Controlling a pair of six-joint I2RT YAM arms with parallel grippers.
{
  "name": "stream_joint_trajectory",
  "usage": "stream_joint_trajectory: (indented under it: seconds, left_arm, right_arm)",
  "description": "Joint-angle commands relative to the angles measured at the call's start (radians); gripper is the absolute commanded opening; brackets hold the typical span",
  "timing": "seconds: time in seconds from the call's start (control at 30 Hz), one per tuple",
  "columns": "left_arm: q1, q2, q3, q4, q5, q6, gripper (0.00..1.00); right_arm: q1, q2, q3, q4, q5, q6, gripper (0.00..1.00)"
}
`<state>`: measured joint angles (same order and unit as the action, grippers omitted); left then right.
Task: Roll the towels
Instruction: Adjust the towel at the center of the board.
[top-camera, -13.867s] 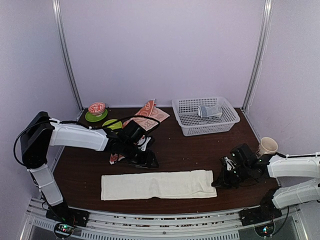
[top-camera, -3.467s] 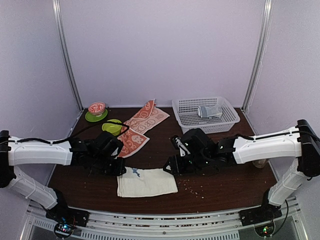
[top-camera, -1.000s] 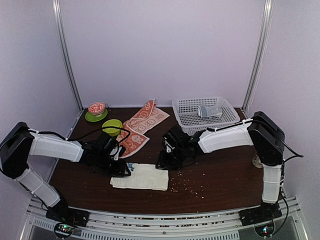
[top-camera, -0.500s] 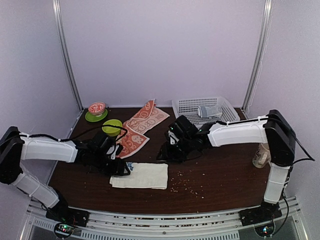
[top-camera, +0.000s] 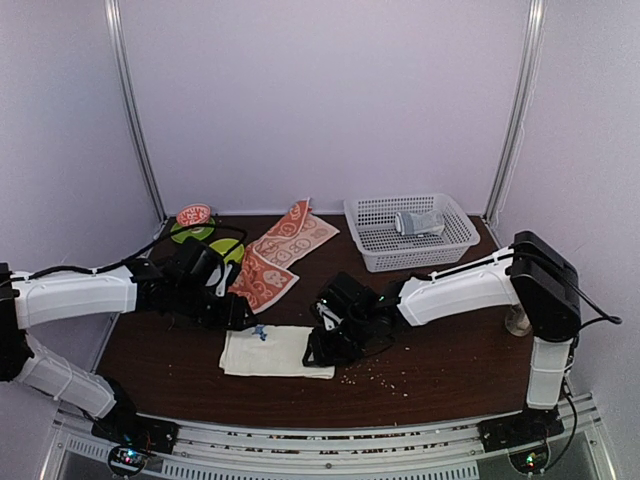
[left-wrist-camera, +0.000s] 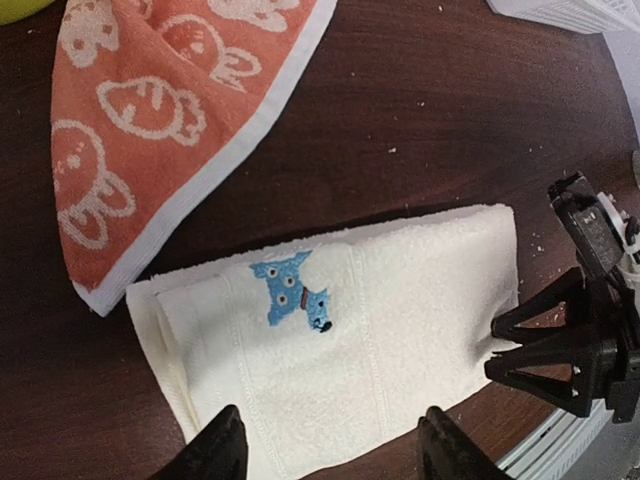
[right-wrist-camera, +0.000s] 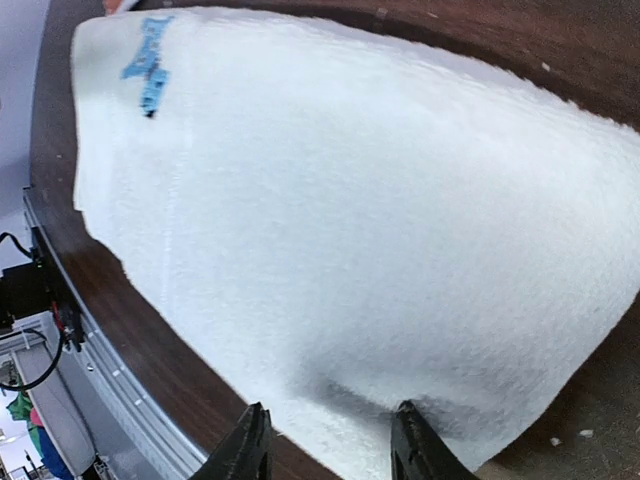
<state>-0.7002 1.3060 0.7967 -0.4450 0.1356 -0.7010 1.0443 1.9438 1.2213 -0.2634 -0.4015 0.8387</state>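
The cream-white towel (top-camera: 272, 352) lies folded into a short rectangle near the table's front, its blue dog mark (left-wrist-camera: 292, 292) facing up. Behind it the orange-red towel (top-camera: 285, 250) with white patterns lies loosely folded over. My left gripper (top-camera: 243, 320) hovers open over the cream towel's left end, its fingers (left-wrist-camera: 225, 445) wide apart and nothing between them. My right gripper (top-camera: 316, 349) is open low at the towel's right edge. In the right wrist view its fingertips (right-wrist-camera: 255, 435) straddle the cream towel (right-wrist-camera: 380, 200) near the hem.
A white basket (top-camera: 455, 245) at the back right holds a grey-blue cloth bundle (top-camera: 418, 222). Green dishes (top-camera: 222, 247) and a small red bowl (top-camera: 193, 214) sit at the back left. A cup (top-camera: 518, 320) stands at the right edge. Crumbs (top-camera: 375, 370) dot the table by the towel.
The left gripper has opened and drawn back up and left from the cream towel. The right gripper has moved left onto the towel's right edge.
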Motion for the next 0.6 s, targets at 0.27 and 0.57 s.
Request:
stream_joint_trajectory:
  seconds: [0.27,0.57]
  left_arm:
    - [0.004,0.002,-0.014,0.035,0.006,0.005,0.59]
    - [-0.002,0.056,0.018,0.073,0.040,0.014,0.58]
  right_arm:
    - [-0.097,-0.153,-0.273,-0.114,0.137,-0.055,0.41]
    - [-0.216,-0.327,-0.415,-0.265,0.213,-0.143,0.42]
